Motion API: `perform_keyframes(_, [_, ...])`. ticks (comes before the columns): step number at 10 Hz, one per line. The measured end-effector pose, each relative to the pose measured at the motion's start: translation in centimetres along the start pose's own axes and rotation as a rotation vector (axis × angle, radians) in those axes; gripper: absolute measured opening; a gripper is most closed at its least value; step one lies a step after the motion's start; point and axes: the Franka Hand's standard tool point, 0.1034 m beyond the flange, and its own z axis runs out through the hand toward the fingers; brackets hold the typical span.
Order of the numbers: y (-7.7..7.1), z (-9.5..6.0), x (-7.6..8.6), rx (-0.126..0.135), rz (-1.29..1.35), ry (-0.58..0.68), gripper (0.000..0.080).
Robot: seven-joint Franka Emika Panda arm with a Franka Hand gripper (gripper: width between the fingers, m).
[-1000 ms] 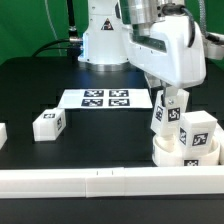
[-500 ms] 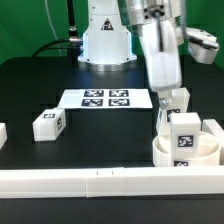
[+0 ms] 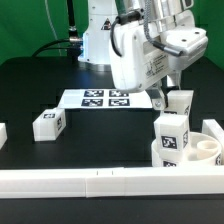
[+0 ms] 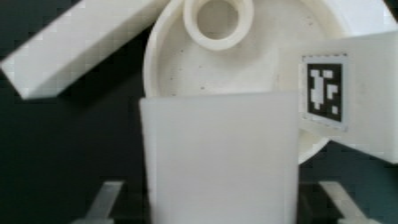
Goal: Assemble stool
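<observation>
Right now the gripper (image 4: 219, 200) is clamped on the first leg (image 4: 214, 150). Its two fingers (image 4: 111, 200) press the block's opposite sides and its jaws stand about half apart, filled by the white plastic. The wrist view looks down the length of this leg onto the seat (image 4: 178, 70), a thick round white disc directly beyond the hand. The far end of the leg meets the disc's face, but the pictures do not show whether it sits in a socket. One open round socket (image 4: 222, 20) shows on the disc past the gripped block. Just beside the hand a second leg (image 3: 171, 137) stands upright on the seat, its black-and-white tag turned toward the exterior camera; it rises close alongside the gripped leg. Below the hand, the seat rests on the black table (image 3: 40, 80), up against the long white rail (image 3: 80, 182) that runs along the table's near edge. Well apart from the hand, toward the exterior view's left, a third leg (image 3: 47, 123) lies loose on the table with a tag facing up. Between that block and the hand lies the marker board (image 3: 105, 98), flat on the table near the robot's base.
</observation>
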Motion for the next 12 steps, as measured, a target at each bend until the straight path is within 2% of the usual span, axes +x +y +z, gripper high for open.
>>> perform_keyframes(1, [0.0, 0.0, 0.0, 0.0, -0.004, 0.0, 0.0388])
perform_keyframes(2, [0.1, 0.0, -0.1, -0.004, -0.026, -0.001, 0.0388])
perform_keyframes(3, [0.2, -0.3, -0.5, -0.023, -0.063, -0.005, 0.0539])
perform_keyframes(4, [0.2, -0.7, -1.1, -0.037, -0.094, -0.014, 0.0626])
perform_keyframes(6, [0.3, -1.8, -2.2, -0.038, -0.199, -0.034, 0.0645])
perform_keyframes(8, [0.3, -1.5, -1.9, -0.039, -0.252, -0.03, 0.0648])
perform_keyframes(9, [0.5, -1.5, -1.9, -0.048, -0.386, -0.026, 0.0648])
perform_keyframes(10, [1.0, -1.4, -1.9, -0.069, -0.551, -0.018, 0.0648])
perform_keyframes(12, [1.5, -1.5, -2.5, -0.083, -0.794, -0.003, 0.0648])
